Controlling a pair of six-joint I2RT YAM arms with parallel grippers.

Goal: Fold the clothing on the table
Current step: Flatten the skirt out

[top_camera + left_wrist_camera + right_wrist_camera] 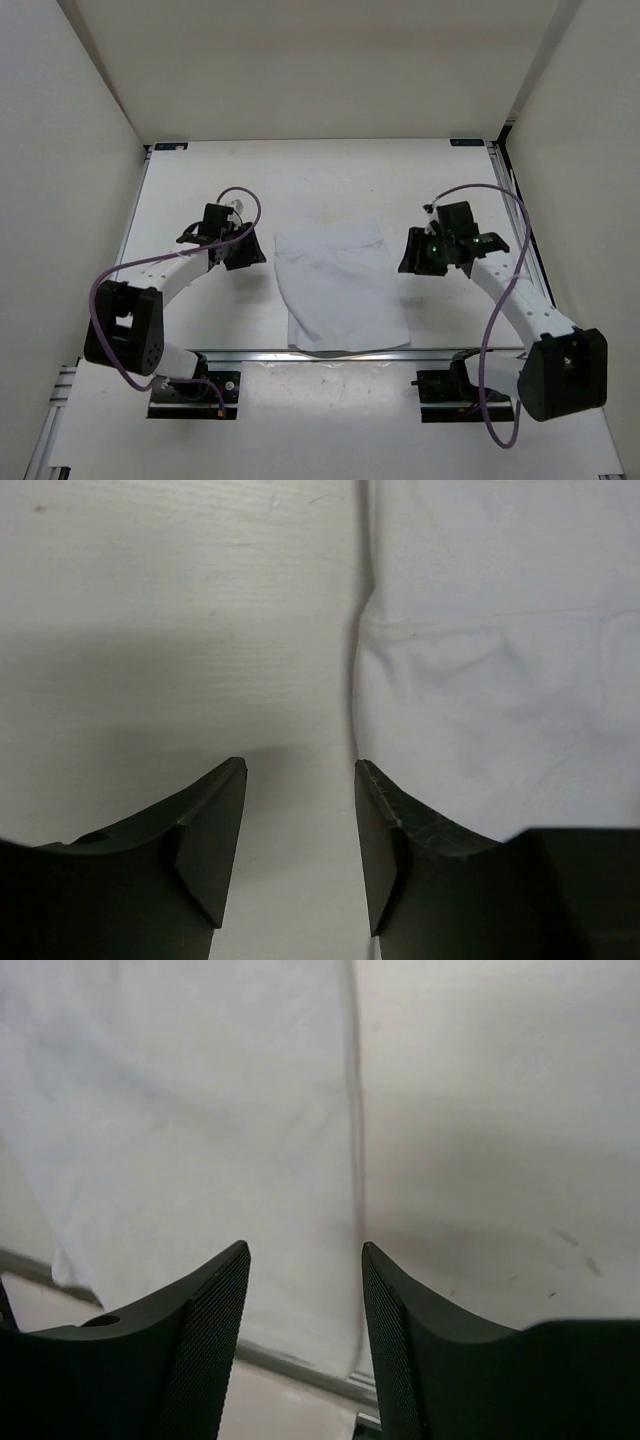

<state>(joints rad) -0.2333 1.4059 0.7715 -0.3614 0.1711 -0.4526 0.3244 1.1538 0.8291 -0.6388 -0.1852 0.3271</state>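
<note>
Both arms bend low over the table [330,175], the left gripper [250,253] just beside the left edge of the white clothing [340,290] and the right gripper [408,253] beside its right edge, both with fingers [200,850] spread and holding nothing, the clothing flat between them.

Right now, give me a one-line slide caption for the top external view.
Open left gripper and right gripper flank white clothing on the table.

Open room over the far half of the table [300,180], the clothing [340,295] flat in the middle, left gripper [255,253] and right gripper [408,254] crowding its side edges, white walls [300,60] hemming three sides, metal rail [250,353] along the near edge.
</note>
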